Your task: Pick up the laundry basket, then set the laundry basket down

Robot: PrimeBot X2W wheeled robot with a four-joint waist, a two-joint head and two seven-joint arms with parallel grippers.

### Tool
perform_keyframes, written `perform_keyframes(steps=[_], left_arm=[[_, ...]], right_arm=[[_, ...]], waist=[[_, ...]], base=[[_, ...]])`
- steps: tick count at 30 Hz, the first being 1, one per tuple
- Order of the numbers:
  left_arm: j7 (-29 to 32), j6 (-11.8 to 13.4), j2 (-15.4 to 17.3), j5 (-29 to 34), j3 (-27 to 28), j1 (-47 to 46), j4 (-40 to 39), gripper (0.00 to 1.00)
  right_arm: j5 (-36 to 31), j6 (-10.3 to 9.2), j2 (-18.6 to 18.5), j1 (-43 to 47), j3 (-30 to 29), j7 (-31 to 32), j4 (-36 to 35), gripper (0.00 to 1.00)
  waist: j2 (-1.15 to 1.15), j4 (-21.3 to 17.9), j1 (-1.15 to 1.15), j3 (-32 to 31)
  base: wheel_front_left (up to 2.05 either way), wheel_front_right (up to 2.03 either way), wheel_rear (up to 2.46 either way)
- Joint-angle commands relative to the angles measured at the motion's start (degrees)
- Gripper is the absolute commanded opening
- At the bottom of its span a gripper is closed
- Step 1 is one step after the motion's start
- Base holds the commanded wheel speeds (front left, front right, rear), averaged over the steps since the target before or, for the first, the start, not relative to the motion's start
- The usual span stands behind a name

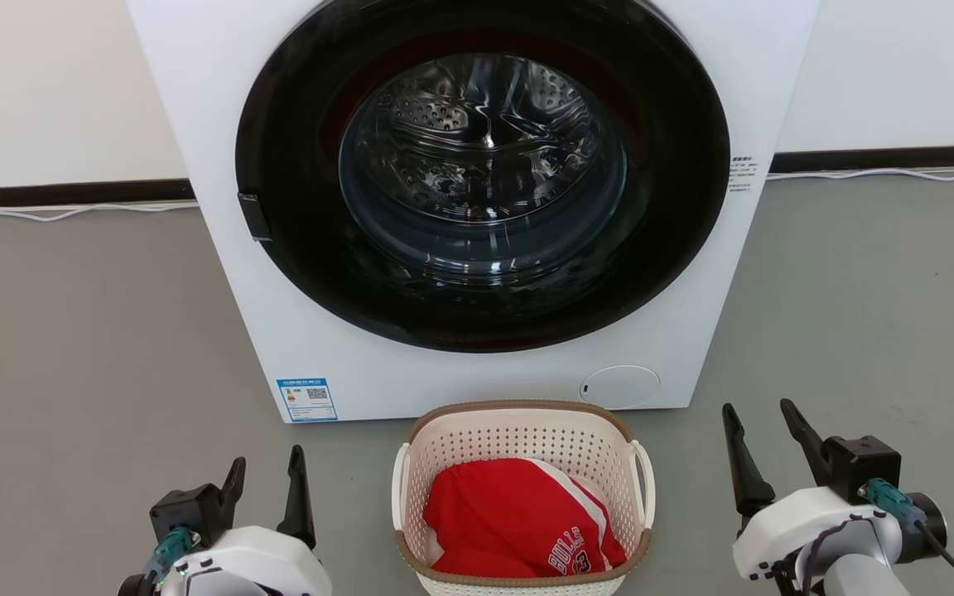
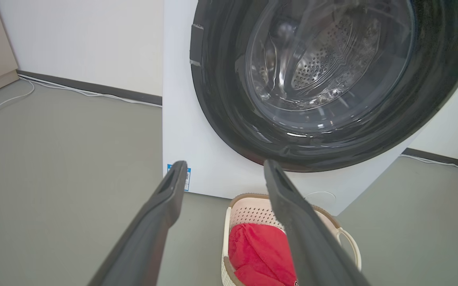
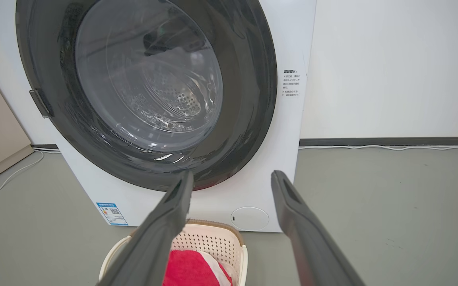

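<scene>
Head view: the basket (image 1: 518,439) sits on the floor (image 1: 71,331) just before the washer (image 1: 195,83), between the left gripper (image 1: 268,455) and right gripper (image 1: 757,406), both wide open and empty. Its side handles (image 1: 399,488) look the best hold. Left wrist view: a red shirt (image 2: 257,246) lies inside. Right wrist view: perforated plastic, likely light and stiff.

A bare laundry corner: a white front-load washing machine (image 1: 477,207) at twelve o'clock, the laundry basket (image 1: 518,439) at six, grey floor (image 1: 71,331), plain white wall (image 1: 46,83).
</scene>
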Motion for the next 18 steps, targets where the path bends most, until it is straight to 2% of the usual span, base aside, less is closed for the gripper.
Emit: perform_keyframes(steps=[1, 17, 18], left_arm=[[-0.35, 0.37, 0.74, -0.71, 1.73, -0.9, -1.85, 1.0], [-0.35, 1.1, 0.74, -1.46, 1.67, -0.79, -3.85, 1.0], [0.01, 0.82, 0.0, -1.15, 0.08, 0.05, -2.37, 0.0]], right_arm=[[-0.7, 0.19, 0.09, -0.82, 1.61, -0.22, -1.72, 1.0], [-0.71, 0.19, 0.14, -0.95, 1.81, -0.22, -2.43, 1.0], [0.01, 0.0, 0.02, -0.01, 0.21, 0.0, -0.91, 0.0]], waist=[[0.0, -0.03, 0.0, -0.03], [0.0, 0.08, 0.0, 0.25], [0.0, 0.08, 0.0, 0.26]], base=[[0.0, 0.0, 0.0], [0.0, 0.0, 0.0], [0.0, 0.0, 0.0]])
